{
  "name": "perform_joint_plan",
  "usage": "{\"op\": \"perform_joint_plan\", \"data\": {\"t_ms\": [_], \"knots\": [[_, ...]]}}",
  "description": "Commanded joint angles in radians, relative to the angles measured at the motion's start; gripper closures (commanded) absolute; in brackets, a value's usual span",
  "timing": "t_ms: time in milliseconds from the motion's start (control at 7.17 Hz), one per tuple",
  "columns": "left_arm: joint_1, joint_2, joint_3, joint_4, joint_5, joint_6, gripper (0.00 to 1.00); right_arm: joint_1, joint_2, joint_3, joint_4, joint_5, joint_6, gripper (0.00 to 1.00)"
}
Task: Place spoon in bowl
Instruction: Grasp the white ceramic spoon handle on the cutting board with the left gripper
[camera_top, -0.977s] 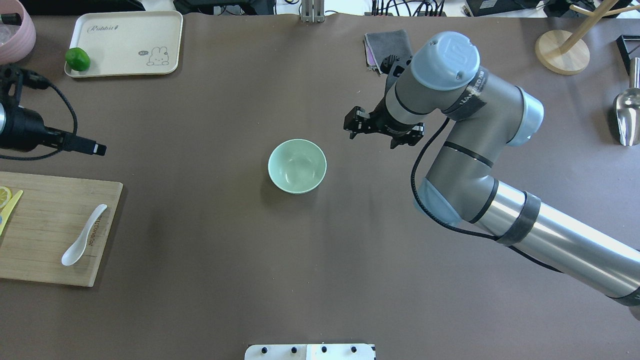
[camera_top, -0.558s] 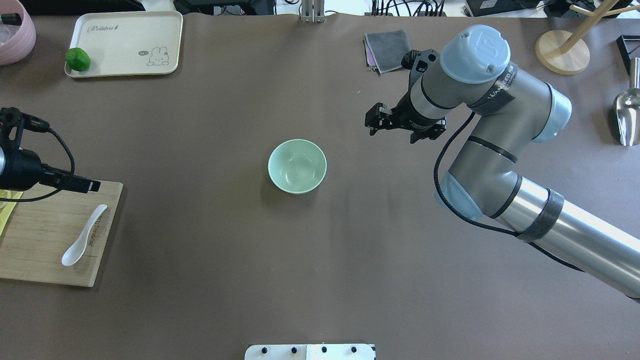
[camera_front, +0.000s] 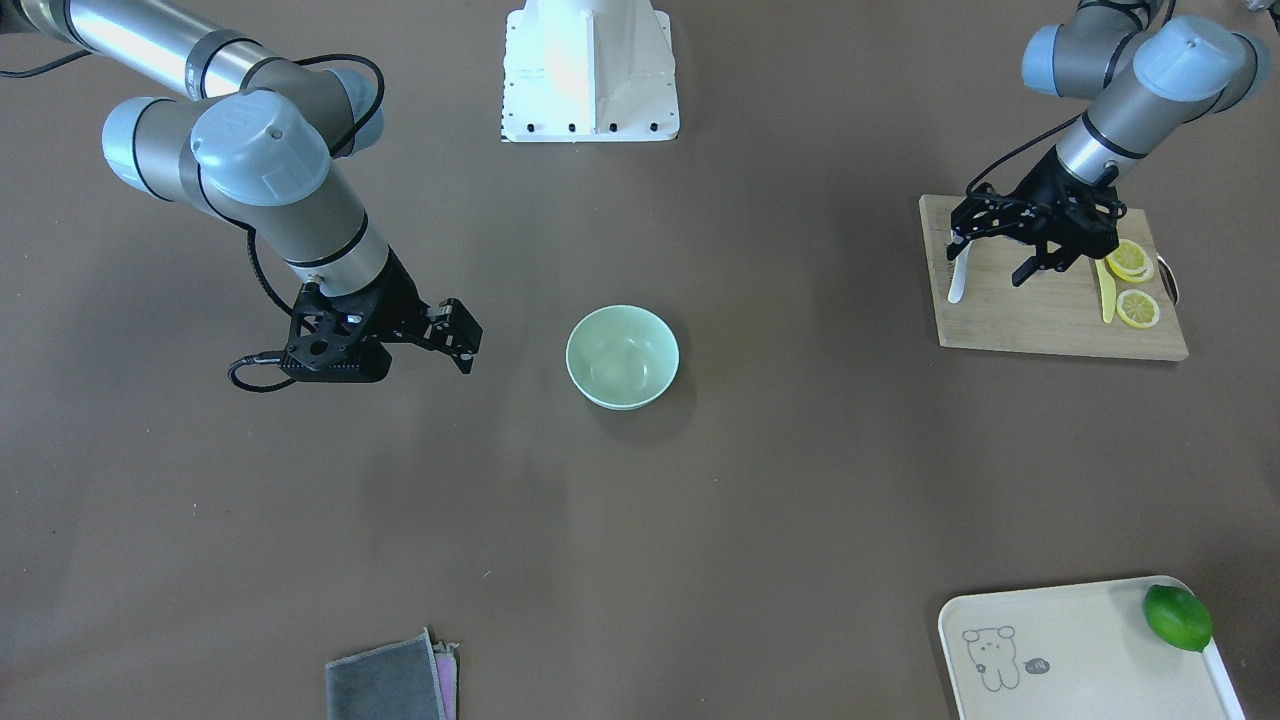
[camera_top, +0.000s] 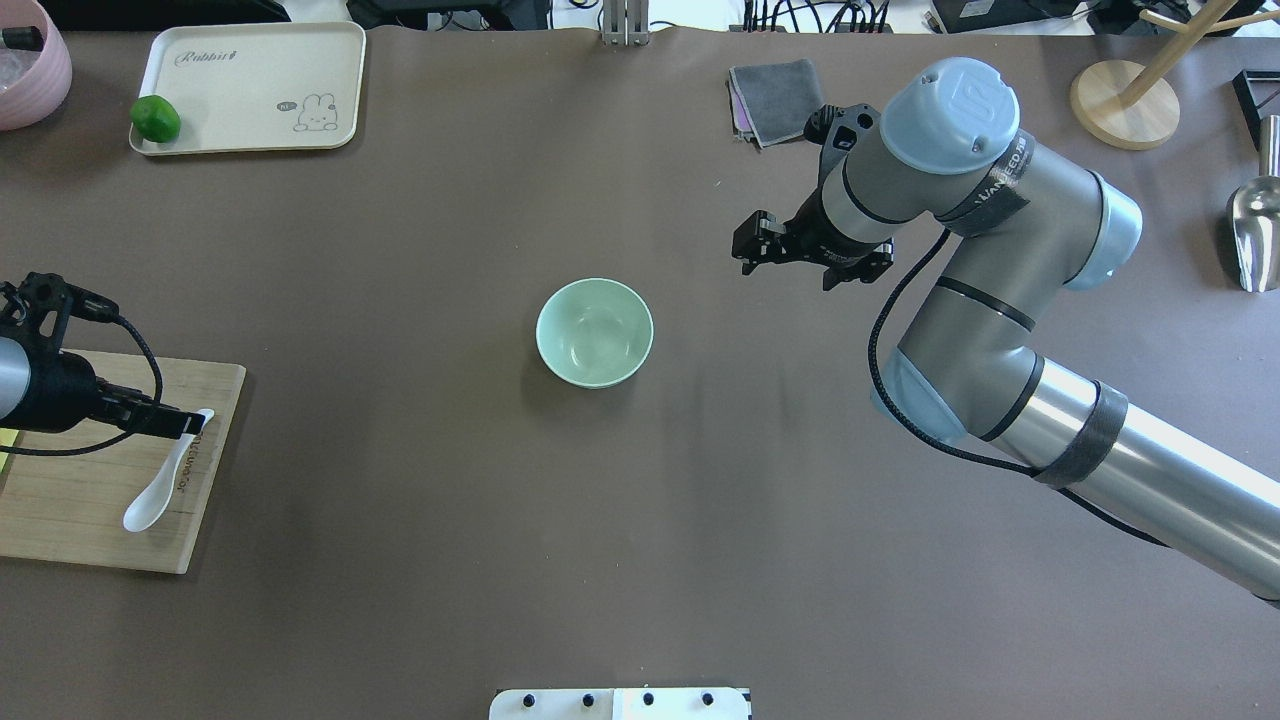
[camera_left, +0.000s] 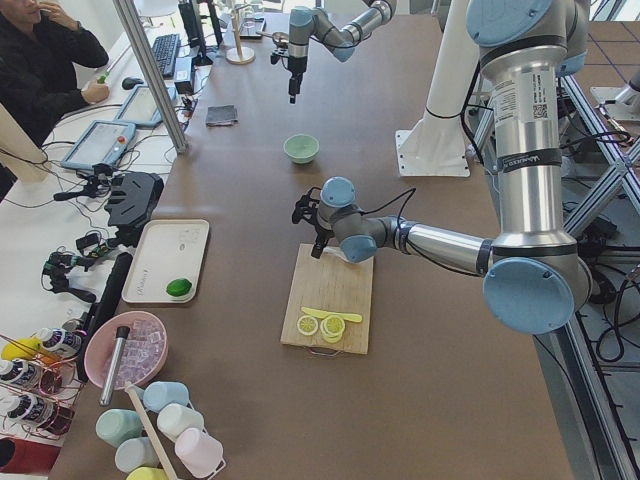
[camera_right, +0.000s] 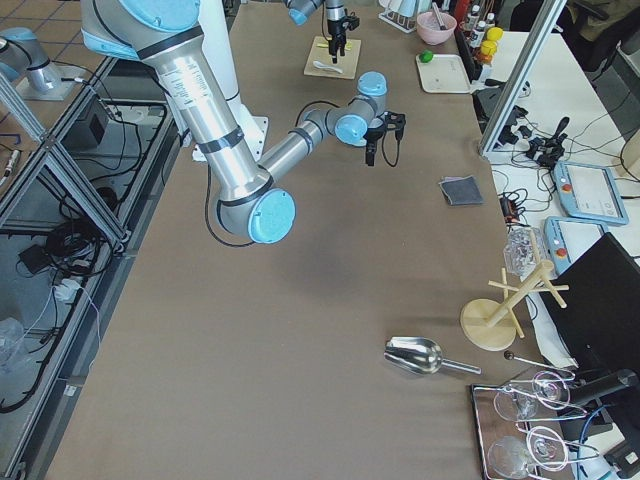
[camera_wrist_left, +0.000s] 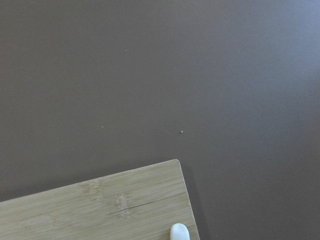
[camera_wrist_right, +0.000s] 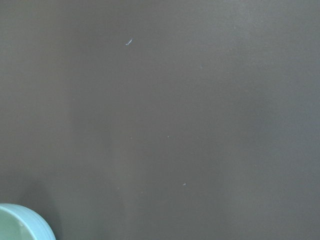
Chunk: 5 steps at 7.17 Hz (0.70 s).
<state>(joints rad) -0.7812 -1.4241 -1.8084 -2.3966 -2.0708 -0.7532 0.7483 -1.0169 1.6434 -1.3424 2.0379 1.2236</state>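
Silver-grey arms, pale blue joint caps, black tools, black cables, white base.

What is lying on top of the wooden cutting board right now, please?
On the cutting board lie the white spoon, a yellow knife and lemon slices. The left gripper above hides part of the spoon's handle.

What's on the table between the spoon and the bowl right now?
Nothing: past the cutting board's edge, only bare brown table runs from the spoon to the bowl. The overhead view shows it plainly.
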Motion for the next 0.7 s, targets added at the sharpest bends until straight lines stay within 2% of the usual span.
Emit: {"op": "perform_joint_plan", "data": {"t_ms": [0, 279, 419, 558], "knots": [[0.023, -0.001, 0.032, 0.001, 0.014, 0.000, 0.02, -0.001, -0.002, -0.007, 0.000, -0.001, -0.007, 0.00], [0.037, -0.001, 0.034, -0.001, 0.012, 0.000, 0.03, -0.001, 0.001, -0.008, 0.002, -0.001, -0.009, 0.00], [0.043, -0.004, 0.032, 0.001, 0.014, -0.001, 0.09, 0.000, 0.000, -0.007, 0.003, -0.001, -0.010, 0.00], [0.043, -0.003, 0.029, 0.001, 0.011, -0.003, 0.35, 0.000, 0.000, -0.007, 0.003, -0.001, -0.010, 0.00]]}}
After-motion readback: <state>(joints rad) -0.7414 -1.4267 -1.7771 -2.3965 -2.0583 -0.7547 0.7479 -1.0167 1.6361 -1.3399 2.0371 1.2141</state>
